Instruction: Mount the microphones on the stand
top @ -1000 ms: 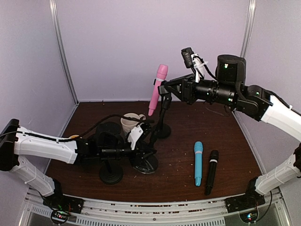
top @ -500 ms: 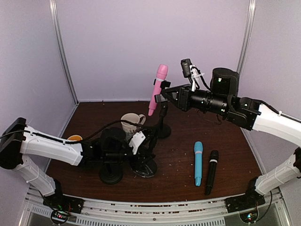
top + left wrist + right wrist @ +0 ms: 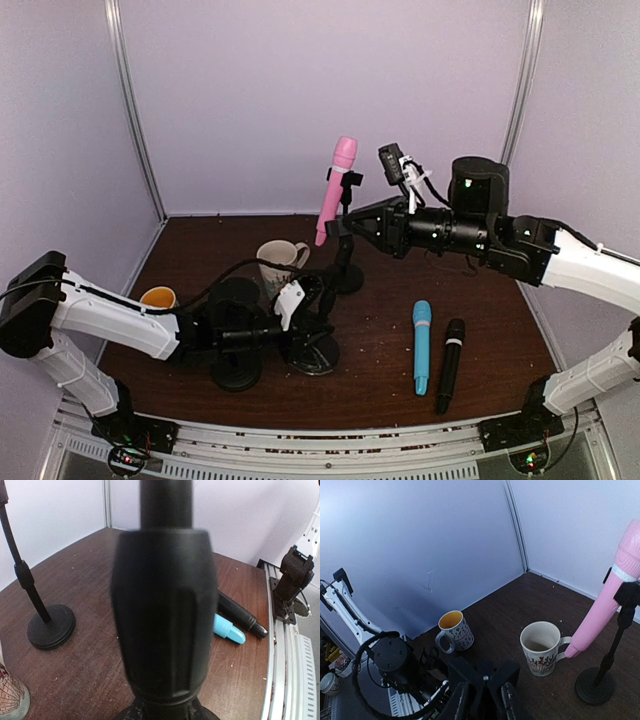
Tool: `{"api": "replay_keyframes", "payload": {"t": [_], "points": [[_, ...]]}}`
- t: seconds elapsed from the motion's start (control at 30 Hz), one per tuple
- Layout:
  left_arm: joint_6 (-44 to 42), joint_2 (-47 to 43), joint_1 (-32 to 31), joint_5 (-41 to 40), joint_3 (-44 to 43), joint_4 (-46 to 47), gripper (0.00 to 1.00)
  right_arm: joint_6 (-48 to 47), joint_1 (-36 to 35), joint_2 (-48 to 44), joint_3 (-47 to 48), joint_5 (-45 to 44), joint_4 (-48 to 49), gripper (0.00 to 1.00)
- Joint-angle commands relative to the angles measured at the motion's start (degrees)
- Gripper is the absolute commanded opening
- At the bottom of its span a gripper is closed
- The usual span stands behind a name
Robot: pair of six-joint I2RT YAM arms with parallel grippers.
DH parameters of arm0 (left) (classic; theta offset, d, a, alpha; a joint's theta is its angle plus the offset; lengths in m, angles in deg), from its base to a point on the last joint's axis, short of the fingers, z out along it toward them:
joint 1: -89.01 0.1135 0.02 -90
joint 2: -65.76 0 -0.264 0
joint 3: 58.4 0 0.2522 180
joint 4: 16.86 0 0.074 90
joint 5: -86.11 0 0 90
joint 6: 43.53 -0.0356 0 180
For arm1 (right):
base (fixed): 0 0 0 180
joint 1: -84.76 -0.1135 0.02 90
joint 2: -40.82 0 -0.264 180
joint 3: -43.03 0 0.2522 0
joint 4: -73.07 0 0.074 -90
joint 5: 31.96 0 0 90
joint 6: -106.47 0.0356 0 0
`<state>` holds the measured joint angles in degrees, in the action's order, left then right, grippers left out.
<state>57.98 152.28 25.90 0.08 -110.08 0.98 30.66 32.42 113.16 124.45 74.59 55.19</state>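
Nearest, the left arm lies low across the table (image 3: 400,405), forearm almost flat. The left gripper (image 3: 308,316) is at the post of the middle stand (image 3: 312,352). That post fills the wrist view in a blur and the fingers are out of sight, so I cannot tell whether it is clasped. A near stand (image 3: 237,372) sits just beside it.

At the front right the light blue microphone (image 3: 422,347) and the black microphone (image 3: 450,365) lie side by side on the wood, nearly parallel, heads pointing away — on no stand.

Farther in, an orange-lined mug (image 3: 158,297) stands upright at the left; what it holds cannot be told. A cream mug (image 3: 280,262) stands near the centre, its inside pale and dimmer at the bottom.

The right arm reaches in level from the right. The right gripper (image 3: 343,228) is just beside the back stand (image 3: 345,275), its fingers drawn close with nothing between them. The pink microphone (image 3: 335,190) sits tilted in that stand's clip — head up.
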Motion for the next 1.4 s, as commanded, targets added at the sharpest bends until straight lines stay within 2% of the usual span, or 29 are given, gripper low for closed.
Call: {"api": "replay_keyframes", "payload": {"t": [0.0, 0.13, 0.33, 0.4, 0.5, 0.67, 0.8, 0.97, 1.1, 1.37], "points": [[-2.19, -1.54, -0.17, -0.63, -3.12, 19.6, 0.0, 1.08, -1.23, 2.81, -2.05, -0.17, -9.17, 0.22], [-2.09, -0.47, -0.21, 0.71, -4.24, 19.32, 0.0, -0.93, -2.78, 4.11, -0.95, 0.88, -12.15, 0.22], [-1.02, 0.1, -0.17, 0.07, -4.73, 18.18, 0.0, -1.5, -2.77, 0.27, -0.79, -2.47, -12.68, 0.24], [-0.31, 0.45, -0.17, -0.79, -5.24, 16.46, 0.0, -1.86, -2.68, -2.46, 0.3, -3.98, -14.16, 0.36], [0.95, 0.57, -0.11, -1.46, -5.84, 14.07, 0.0, -1.44, -2.68, -8.77, -1.05, -5.49, -14.18, 0.62], [2.75, -0.5, -0.08, 1.35, -6.04, 13.21, 0.0, 0.17, -2.44, -17.37, -11.51, -6.22, -7.65, 0.83], [4.0, -0.87, -0.09, 7.04, -7.59, 11.49, 0.0, 0.27, -1.99, -18.04, -18.76, -3.14, -0.19, 1.0], [4.66, -1.25, -0.08, 13.21, -9.1, 8.82, 0.0, 1.75, -2.06, -18.31, -26.64, -1.47, 15.53, 1.0], [4.76, -1.46, -0.17, 14.93, -9.92, 6.67, 0.0, -0.01, -2.02, -12.59, -23.79, 5.43, 17.14, 0.97], [4.69, -1.15, -0.17, 15.37, -11.07, 4.26, 0.0, 3.22, -2.21, -4.99, -20.85, 13.97, 25.28, 0.91]]}}
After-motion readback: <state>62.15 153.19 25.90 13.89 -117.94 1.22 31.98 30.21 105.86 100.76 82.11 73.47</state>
